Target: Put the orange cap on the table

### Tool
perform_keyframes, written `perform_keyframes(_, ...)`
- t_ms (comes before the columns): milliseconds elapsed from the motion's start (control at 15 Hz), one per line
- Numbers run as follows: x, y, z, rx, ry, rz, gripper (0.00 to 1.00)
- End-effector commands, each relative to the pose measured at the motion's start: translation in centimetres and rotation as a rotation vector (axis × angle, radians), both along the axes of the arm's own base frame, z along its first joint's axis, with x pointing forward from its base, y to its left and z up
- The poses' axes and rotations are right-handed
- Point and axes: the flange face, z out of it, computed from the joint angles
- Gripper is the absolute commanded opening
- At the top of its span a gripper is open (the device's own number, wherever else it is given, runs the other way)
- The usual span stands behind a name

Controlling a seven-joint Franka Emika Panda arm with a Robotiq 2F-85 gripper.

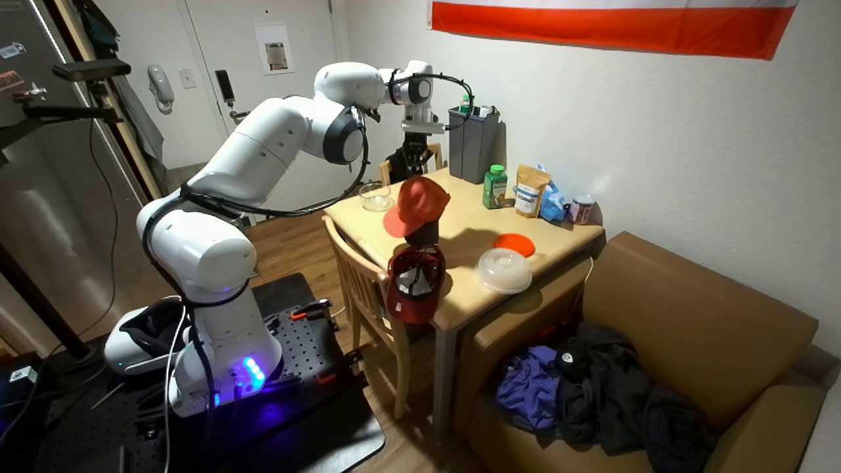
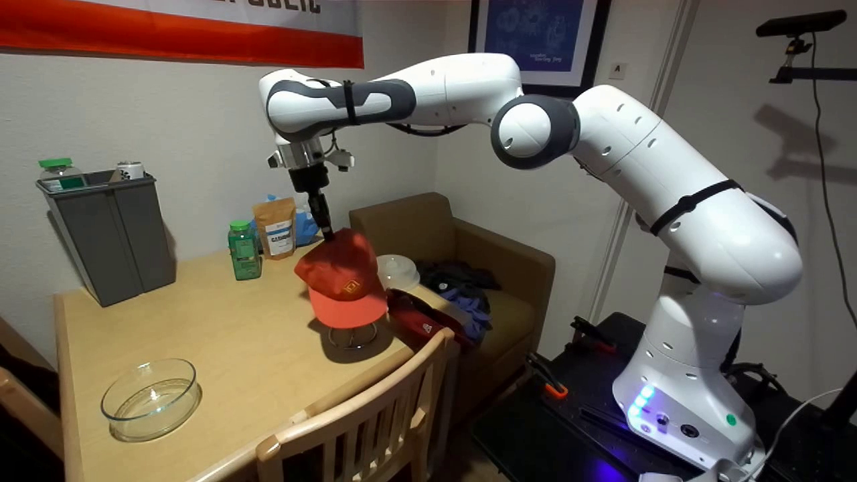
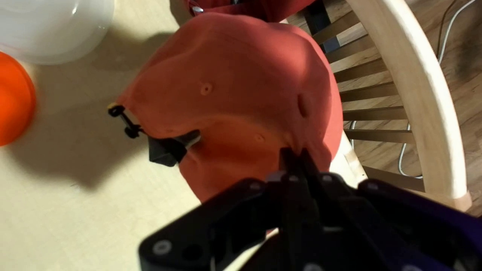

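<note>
Gripper [image 3: 296,153], nearly closed, pinched red-orange baseball cap [image 3: 241,71], upper mid-frame; straight lift clear of wire stand [image 2: 352,347] seemed safest.

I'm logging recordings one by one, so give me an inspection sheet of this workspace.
Surface: pale wood table, partly shadowed.
Job's things: orange cap over a metal wire ring on the table; contact between them unclear.
Clutter: dark red cap at the table corner; glass bowl, orange dish, translucent dome, gray bin on top.
Gripper: shut on a pinch of the orange cap's crown.
Cables: black cable loops below the arm.
Surroundings: chair at the table's edge; couch with heaped clothes.
</note>
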Motion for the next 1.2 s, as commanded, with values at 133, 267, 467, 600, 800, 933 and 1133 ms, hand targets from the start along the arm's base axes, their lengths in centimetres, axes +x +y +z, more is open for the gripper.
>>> perform_keyframes(133, -0.3, -0.8, 5.5, -0.03, -0.064, 0.006, 0.01)
perform_keyframes(267, -0.4, -1.2, 7.6, -0.038, -0.097, 0.001, 0.01)
perform_keyframes(467, -0.9, -1.6, 10.5, -0.051, -0.13, -0.005, 0.01)
perform_keyframes(600, -1.6, -1.6, 12.4, -0.061, -0.153, -0.007, 0.01)
perform_keyframes(800, -2.5, -1.6, 15.3, -0.066, -0.195, -0.018, 0.01)
perform_keyframes(933, -3.4, -1.5, 17.3, -0.065, -0.23, -0.029, 0.01)
perform_keyframes(1133, -4.9, -1.5, 20.0, -0.074, -0.276, -0.066, 0.01)
